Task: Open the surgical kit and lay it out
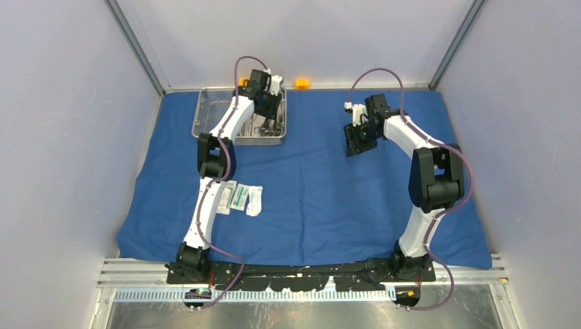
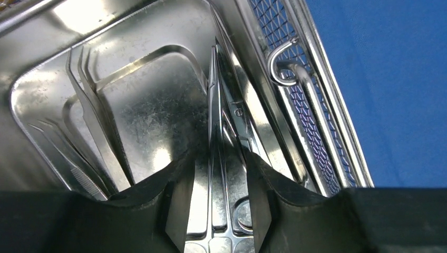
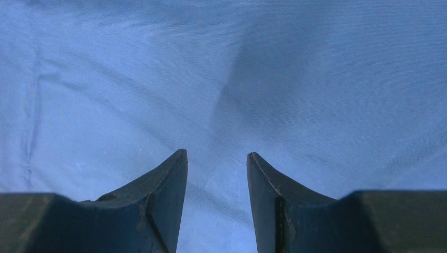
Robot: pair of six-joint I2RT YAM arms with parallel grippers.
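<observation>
Plainly the blue cloth wrap (image 1: pixel 329 192) is already opened flat over the table, filling most of the top view. The steel mesh basket (image 1: pixel 205 110) sits on it at the upper left of that view, with the smaller solid steel tray (image 2: pixel 142 110) inside. The three white-green packets (image 1: pixel 240 197) lie side by side on the cloth at lower left, well apart from the basket. So the step in hand looks like emptying the tray. The left tool (image 2: pixel 216 158) hangs low inside it, jaws partly spread on either side of the scissors (image 2: pixel 224 121), with a gap showing on one side and no pinch visible. The forceps (image 2: pixel 87 100) lie at the left of the tray, untouched. The right tool (image 3: pixel 216 153) hovers over bare cloth at the right, jaws parted and empty. Next, I judge, the left tool must close squarely on the thin scissors, lift them over both rims and set them on open cloth.
</observation>
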